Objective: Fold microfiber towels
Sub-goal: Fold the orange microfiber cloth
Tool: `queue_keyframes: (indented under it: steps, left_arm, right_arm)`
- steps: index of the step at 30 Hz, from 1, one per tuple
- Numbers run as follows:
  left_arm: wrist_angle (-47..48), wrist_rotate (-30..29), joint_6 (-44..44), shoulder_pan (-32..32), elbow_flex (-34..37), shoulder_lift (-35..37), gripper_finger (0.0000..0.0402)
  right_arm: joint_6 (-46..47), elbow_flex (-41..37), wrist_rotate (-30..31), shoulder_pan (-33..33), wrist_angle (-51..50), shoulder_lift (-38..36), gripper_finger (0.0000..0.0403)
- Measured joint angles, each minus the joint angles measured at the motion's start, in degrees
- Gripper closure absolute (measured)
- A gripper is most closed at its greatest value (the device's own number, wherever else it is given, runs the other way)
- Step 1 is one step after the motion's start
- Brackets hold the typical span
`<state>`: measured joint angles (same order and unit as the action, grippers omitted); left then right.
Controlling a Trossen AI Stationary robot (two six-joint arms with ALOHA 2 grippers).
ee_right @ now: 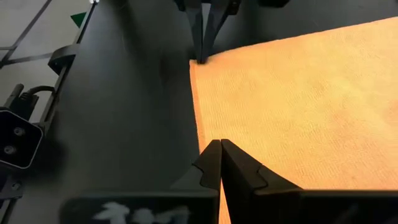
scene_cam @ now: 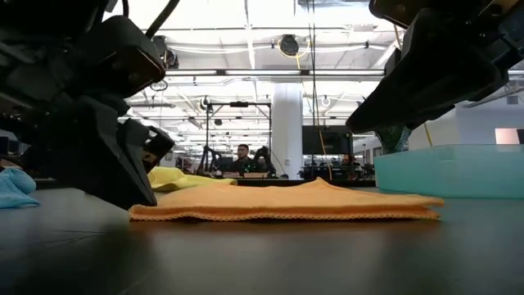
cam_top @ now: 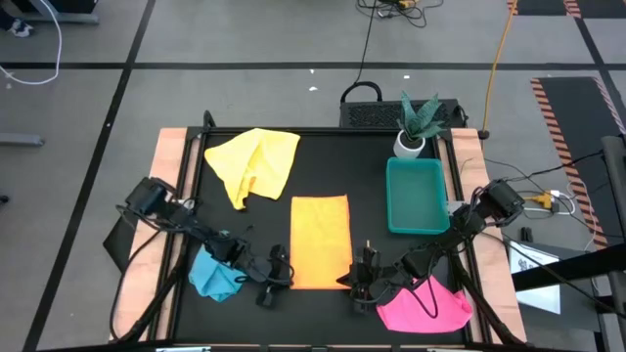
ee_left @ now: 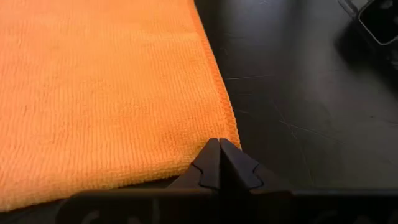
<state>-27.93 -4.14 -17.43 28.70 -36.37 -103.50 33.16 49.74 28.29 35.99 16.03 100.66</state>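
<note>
an orange-yellow towel (cam_top: 321, 241) lay flat as a folded rectangle at the middle of the table. a second yellow towel (cam_top: 255, 163) sat crumpled toward the far left. a light blue towel (cam_top: 212, 276) was bunched near left, a pink towel (cam_top: 426, 307) near right.

We note a grey tiled floor (cam_top: 245, 39) around the table; behind it, a white square pillar (scene_cam: 287, 123) under bright ceiling strip lights (scene_cam: 246, 37).

I'm working in what looks like a large open robotics lab: beyond my bench (cam_top: 176, 147) I see a white pillar (scene_cam: 287, 123), rows of ceiling lights (scene_cam: 221, 37), other rigs, a seated person (scene_cam: 242, 157), grey floor tiles, loose cables (cam_top: 367, 39) and hazard-striped tape (cam_top: 562, 117).
</note>
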Motion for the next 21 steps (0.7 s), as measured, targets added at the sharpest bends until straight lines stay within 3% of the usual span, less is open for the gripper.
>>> queue_keyframes:
  steps: [10,16,21]
  left_arm:
    - [0.49,-0.37,-0.31,0.69,0.07,4.89,0.0393]
    - [-2.76,-0.85,0.82,0.29,-0.05,3.38,0.0392]
    - [2.71,-0.68,-0.95,1.11,0.12,2.62,0.0398]
  right_arm:
    - [-1.01,0.0,-0.02,0.0,-0.22,0.0,0.0403]
    - [-1.52,0.0,-0.26,-0.02,-0.22,0.0,0.0403]
    - [-1.52,0.0,-1.38,0.0,-0.48,0.02,0.0403]
